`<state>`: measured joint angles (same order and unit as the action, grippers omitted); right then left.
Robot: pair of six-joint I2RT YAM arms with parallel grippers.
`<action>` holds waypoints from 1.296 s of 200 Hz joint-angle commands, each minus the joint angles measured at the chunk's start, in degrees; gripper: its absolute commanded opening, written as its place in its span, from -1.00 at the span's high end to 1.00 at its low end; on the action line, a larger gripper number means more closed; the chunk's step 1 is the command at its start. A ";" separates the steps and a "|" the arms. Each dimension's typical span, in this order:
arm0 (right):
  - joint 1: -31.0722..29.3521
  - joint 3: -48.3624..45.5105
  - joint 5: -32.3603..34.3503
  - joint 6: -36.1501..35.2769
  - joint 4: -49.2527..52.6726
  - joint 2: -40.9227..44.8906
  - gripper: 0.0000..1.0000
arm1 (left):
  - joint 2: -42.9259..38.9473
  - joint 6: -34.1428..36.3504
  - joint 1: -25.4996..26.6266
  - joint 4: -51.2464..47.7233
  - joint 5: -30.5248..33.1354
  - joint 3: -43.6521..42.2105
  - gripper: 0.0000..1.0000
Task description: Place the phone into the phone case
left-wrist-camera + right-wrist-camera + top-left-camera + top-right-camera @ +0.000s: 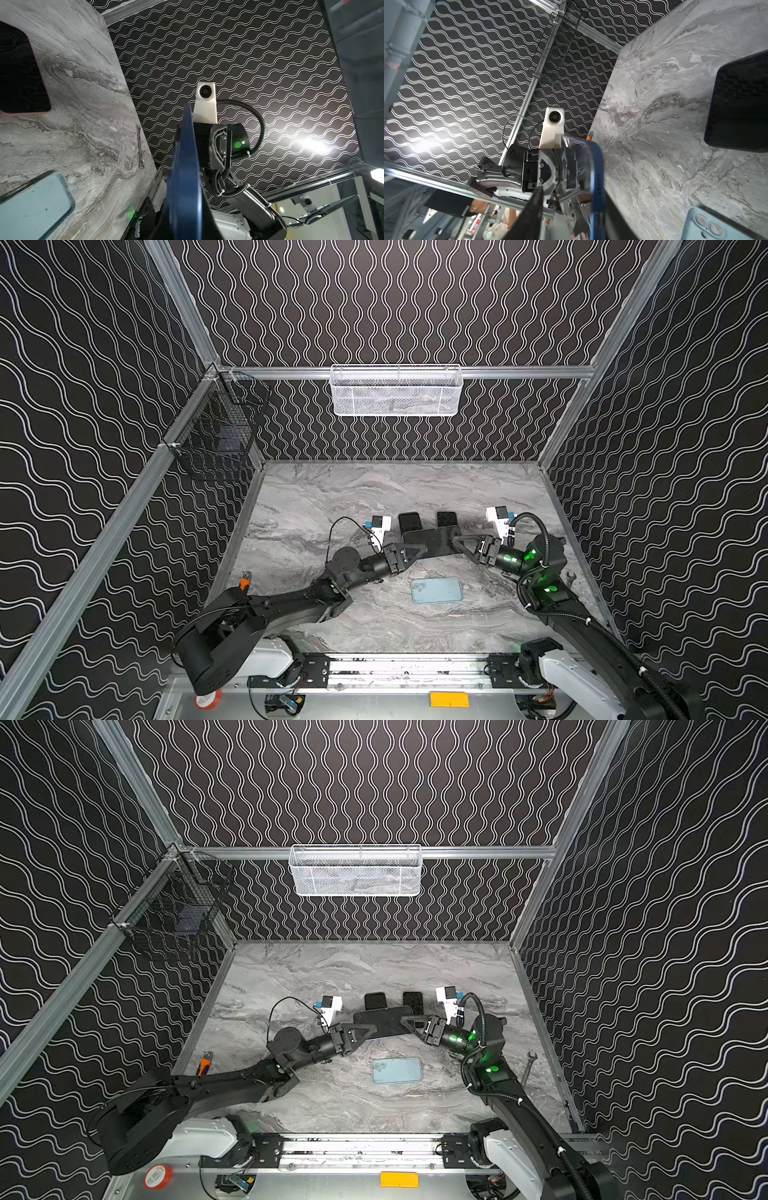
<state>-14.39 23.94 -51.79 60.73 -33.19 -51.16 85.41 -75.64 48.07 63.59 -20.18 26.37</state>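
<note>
Two grippers (pixel 422 551) (pixel 454 540), one phone (pixel 438 546), one case (pixel 437 590), two black slabs (pixel 409 522) (pixel 446 519), two baskets (pixel 395 400) (pixel 216 435), two hand tools (pixel 528 1067) (pixel 245 581)

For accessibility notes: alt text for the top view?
A dark, blue-edged phone hangs above the grey marble table, the left gripper clamping one end, the right gripper at the other. A pale blue phone case lies flat nearby.
</note>
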 commanded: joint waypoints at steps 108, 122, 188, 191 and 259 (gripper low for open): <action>0.46 12.09 6.91 -21.76 38.14 5.63 1.00 | -14.30 9.83 0.37 -20.57 11.27 -3.42 -0.72; 0.43 14.30 10.16 -26.59 47.57 6.45 1.00 | -22.04 15.55 0.45 -42.54 17.80 -0.34 -0.90; 0.47 12.84 22.84 -34.81 64.52 6.56 1.00 | -23.47 19.34 0.44 -75.60 26.30 6.73 -0.97; 0.46 12.46 22.95 -34.70 64.15 6.40 1.00 | -22.84 18.90 0.44 -74.58 25.66 6.26 -0.97; 0.33 4.35 20.35 -28.90 49.81 1.64 1.00 | -8.69 15.04 0.71 -57.61 16.63 4.53 -0.97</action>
<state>-13.91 29.69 -29.74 29.47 24.99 -48.25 73.80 -59.02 48.75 -2.13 0.12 30.30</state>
